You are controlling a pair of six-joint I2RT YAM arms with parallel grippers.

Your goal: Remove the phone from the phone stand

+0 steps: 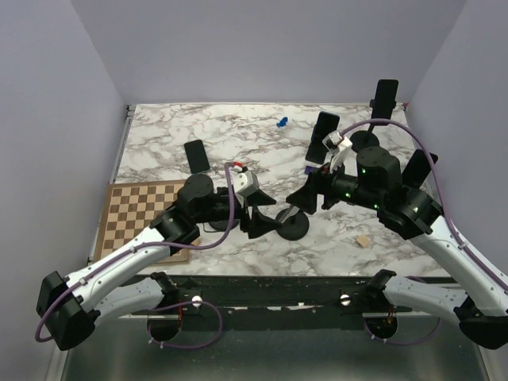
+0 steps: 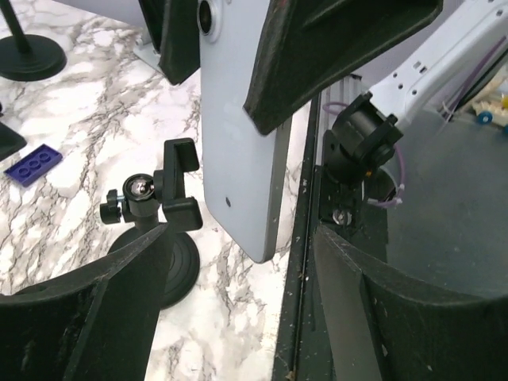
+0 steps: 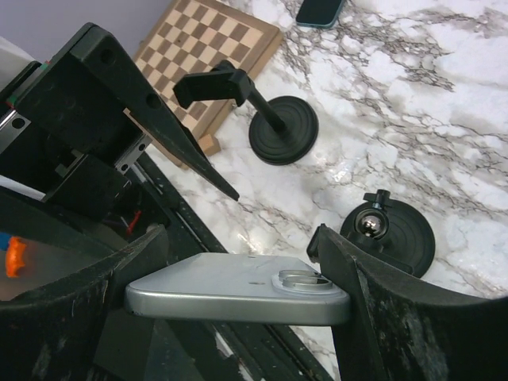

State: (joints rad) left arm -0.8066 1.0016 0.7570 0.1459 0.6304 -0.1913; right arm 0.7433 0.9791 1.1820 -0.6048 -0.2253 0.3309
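1. Glossy white desk (image 1: 198, 131), grey marble veining; matte black phone stand (image 2: 171, 186), round base, ball joint.
2. The phone (image 3: 238, 298): slim pale-silver slab, rounded corners, in the air beside the stand.
3. The right pincer (image 3: 238, 270) clamps the phone; the left pincer (image 2: 242, 246) gapes open.

right gripper (image 3: 240, 252): I see both fingers (image 3: 71, 317) pressed on opposite edges of the phone (image 3: 238, 295), holding it upright, camera bump up.
phone stand (image 3: 389, 238): round black base and ball head on the marble table (image 3: 444, 103), just past the phone, apart from it.
second stand (image 3: 282, 131): farther off, beside the chessboard (image 3: 210, 44).
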